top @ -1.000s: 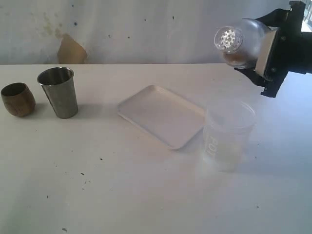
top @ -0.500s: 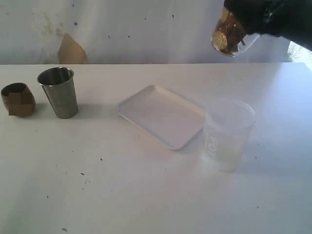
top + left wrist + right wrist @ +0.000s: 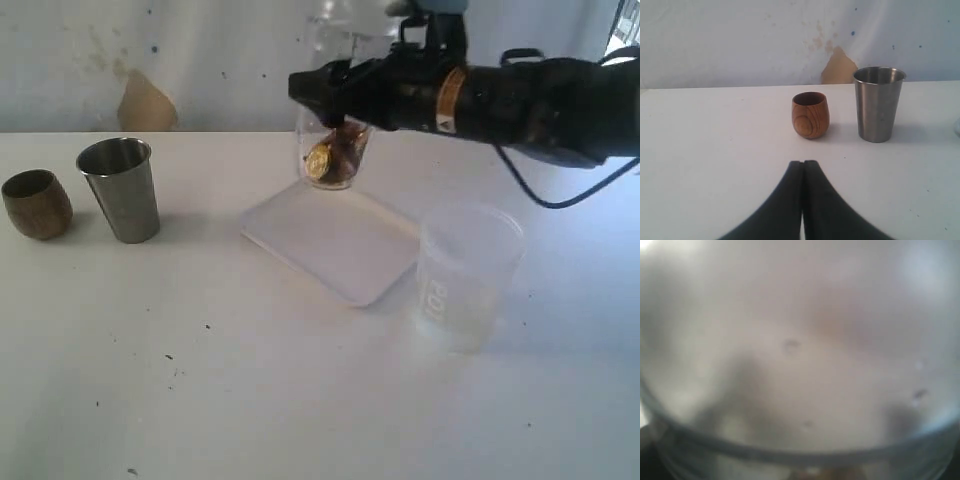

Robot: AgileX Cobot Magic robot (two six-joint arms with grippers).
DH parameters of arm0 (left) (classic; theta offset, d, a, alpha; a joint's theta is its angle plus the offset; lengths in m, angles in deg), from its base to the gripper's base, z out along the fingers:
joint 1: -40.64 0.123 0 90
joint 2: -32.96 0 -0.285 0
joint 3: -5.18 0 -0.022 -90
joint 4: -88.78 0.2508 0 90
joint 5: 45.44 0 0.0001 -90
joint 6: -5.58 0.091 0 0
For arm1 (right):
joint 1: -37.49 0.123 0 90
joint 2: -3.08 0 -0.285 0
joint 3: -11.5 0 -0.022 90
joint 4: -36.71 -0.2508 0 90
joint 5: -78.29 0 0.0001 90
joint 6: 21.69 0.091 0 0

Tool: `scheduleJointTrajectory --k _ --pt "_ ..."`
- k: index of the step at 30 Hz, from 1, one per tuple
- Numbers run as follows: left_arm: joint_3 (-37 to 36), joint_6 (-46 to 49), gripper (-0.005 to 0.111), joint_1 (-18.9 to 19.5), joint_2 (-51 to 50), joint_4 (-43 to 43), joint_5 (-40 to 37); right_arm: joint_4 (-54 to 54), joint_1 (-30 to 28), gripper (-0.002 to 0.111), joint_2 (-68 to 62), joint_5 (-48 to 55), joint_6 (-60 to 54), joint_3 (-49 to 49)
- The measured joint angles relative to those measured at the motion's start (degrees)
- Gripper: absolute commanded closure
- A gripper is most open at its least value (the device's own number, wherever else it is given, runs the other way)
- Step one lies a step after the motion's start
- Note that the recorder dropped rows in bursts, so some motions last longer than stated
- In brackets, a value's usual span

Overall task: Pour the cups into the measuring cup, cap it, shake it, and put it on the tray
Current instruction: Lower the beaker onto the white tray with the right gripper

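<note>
We saw the right tool (image 3: 335, 100) reaching across from 3 o'clock, clamped on the upper part of the measuring cup (image 3: 330, 160). The cup stood roughly upright at the 12 o'clock edge of the tray (image 3: 340, 245), with brown and gold bits in its bottom. We could not tell whether it touched the tray. A frosted tub (image 3: 468, 275) sat just beside the tray at its 4 o'clock. Well apart, at the tray's 9 o'clock, the steel tumbler (image 3: 120, 190) and wooden cup (image 3: 37, 203) stood upright on the desk (image 3: 250, 400), near each other. The left tool (image 3: 803, 164) had its fingers pressed together, holding nothing.
</note>
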Motion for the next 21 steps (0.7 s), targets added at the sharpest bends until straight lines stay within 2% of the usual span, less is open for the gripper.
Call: scheduleJointTrajectory --k 5,11,21 --pt "0.0 0.0 0.107 0.0 0.0 0.0 0.0 -1.7 4.5 0.108 -9.9 3.1 -3.5 5.8" --pt "0.0 0.0 0.107 0.0 0.0 0.0 0.0 -7.1 8.3 0.108 -17.8 7.3 -18.2 12.1" --pt "0.0 0.0 0.107 0.0 0.0 0.0 0.0 -20.6 8.2 0.108 -20.6 9.9 -34.7 15.1"
